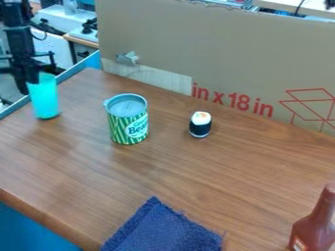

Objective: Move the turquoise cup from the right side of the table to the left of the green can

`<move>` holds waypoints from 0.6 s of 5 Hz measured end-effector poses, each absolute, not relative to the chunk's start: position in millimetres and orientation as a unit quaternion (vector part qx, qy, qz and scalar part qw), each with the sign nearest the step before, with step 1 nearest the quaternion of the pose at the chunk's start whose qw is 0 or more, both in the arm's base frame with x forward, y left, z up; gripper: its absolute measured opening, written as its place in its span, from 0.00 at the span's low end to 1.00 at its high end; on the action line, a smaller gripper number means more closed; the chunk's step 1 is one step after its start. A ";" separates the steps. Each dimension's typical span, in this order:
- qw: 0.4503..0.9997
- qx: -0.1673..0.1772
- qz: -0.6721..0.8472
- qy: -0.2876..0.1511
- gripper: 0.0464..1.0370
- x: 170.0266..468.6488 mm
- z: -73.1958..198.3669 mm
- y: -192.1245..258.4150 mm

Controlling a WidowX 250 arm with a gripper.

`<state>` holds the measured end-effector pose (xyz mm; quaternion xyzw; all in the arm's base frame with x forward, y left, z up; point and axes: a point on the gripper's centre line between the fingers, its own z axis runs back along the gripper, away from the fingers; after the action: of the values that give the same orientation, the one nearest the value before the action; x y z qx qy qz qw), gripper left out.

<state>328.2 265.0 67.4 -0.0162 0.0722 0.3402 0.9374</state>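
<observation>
The black gripper [31, 87] is at the rim of a smooth, turquoise, tapered cup [45, 101] at the wooden table's [177, 169] upper left; it is set nearly closed, but its grip cannot be told. Nearby stands a cylindrical, green-striped can [129, 128]; a coarse-woven blue cloth [163, 230] lies well apart.

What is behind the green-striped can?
Behind the green-striped can, the wooden tabletop runs back to a cardboard panel bearing a tape strip. Whatever the can itself covers cannot be seen.

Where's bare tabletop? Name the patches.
Bare: the middle, between green can, sushi piece, blue cloth and brown bottle; the left front, between can, cloth and table edge. Crowded: upper left, gripper at cyan cup, can nearby.
</observation>
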 end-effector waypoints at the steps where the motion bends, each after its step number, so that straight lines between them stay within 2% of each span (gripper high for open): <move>1: 0.938 -0.014 0.341 0.069 0.07 323.2 65.3 259.6; 2: 0.935 -0.015 0.344 0.079 0.17 317.9 63.2 256.1; 3: 0.931 -0.010 0.359 0.067 0.42 315.4 78.7 253.3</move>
<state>315.4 253.3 78.7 -0.0105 0.0674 0.3591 0.9308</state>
